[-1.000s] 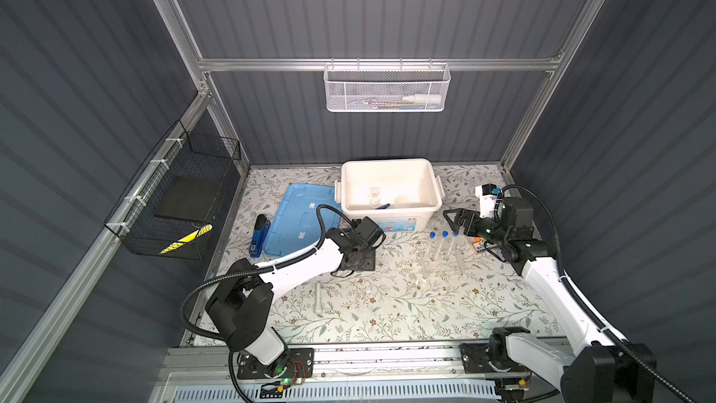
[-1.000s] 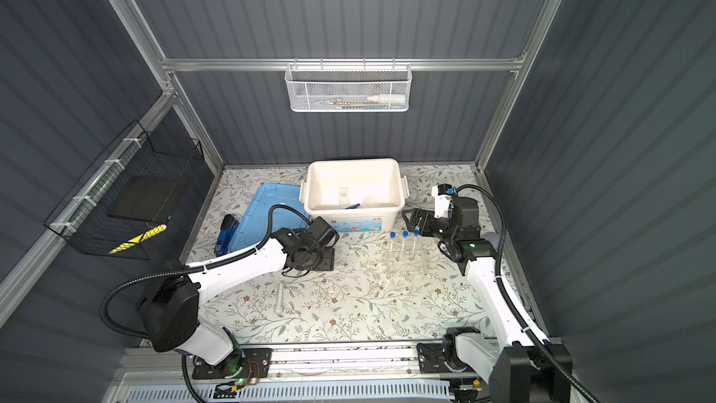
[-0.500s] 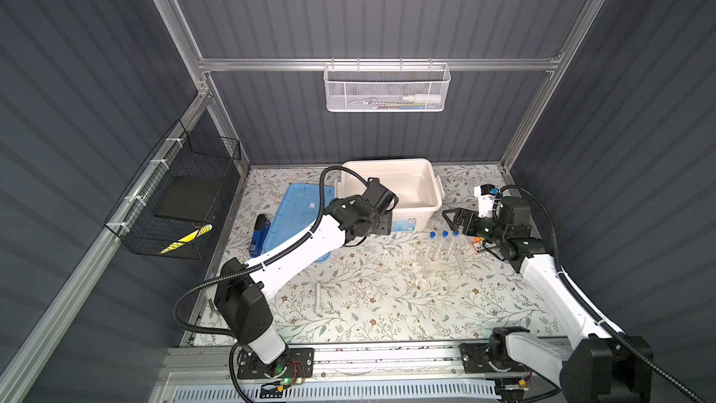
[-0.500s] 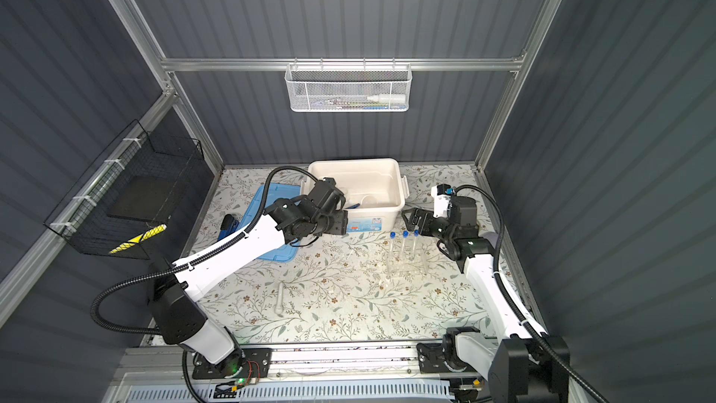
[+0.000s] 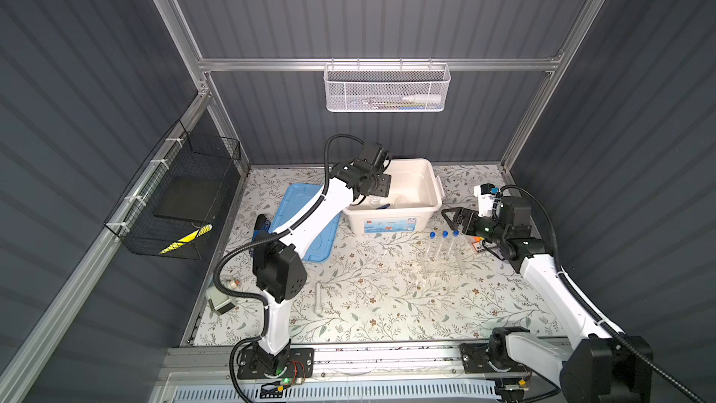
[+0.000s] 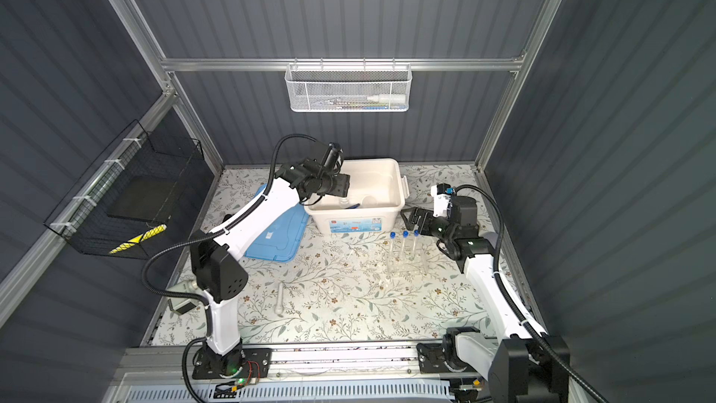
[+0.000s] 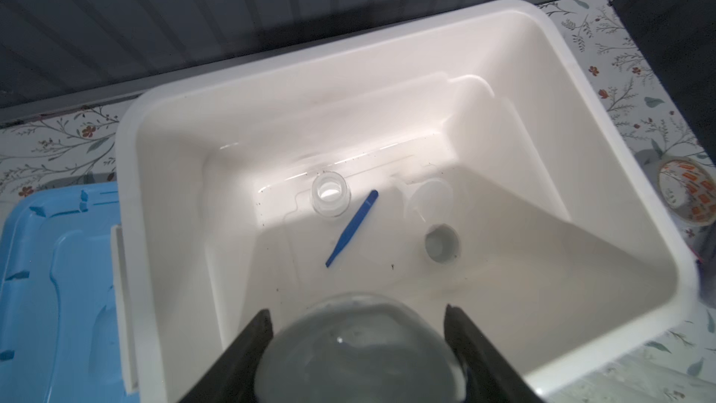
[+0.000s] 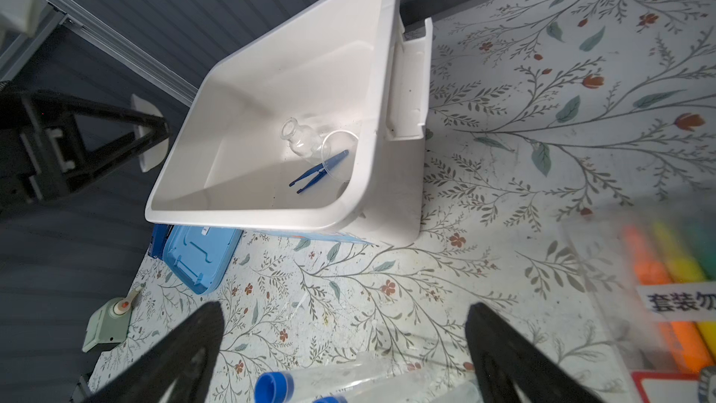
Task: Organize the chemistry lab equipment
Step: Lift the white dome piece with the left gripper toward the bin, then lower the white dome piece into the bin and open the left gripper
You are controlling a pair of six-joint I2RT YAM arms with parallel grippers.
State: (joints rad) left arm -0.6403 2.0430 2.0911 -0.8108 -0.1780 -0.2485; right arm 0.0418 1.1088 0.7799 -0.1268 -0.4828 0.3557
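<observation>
The left arm has swung up from the middle of the table to the left rim of the white bin (image 5: 434, 191). There the left gripper (image 7: 356, 315) hangs over the inside, clamped on a small white bowl (image 7: 360, 354) with its rounded underside towards the wrist camera.

The white pestle (image 5: 318, 298) lies flat on the table where it was. Its long axis runs from the near edge to the far one, thick end nearest.

On the bin floor the small clear glass vessel (image 7: 330, 199) stands mouth up. The blue tweezers (image 7: 352, 228) lie slantwise, joined end between the vessel and a clear beaker, prongs pointing away from both.

Further right, three test tubes (image 5: 441, 246) stand cap-up in the clear tube rack (image 5: 445, 267). The right gripper (image 8: 344, 310) has not shifted and hovers by their caps, spread wide and empty.
</observation>
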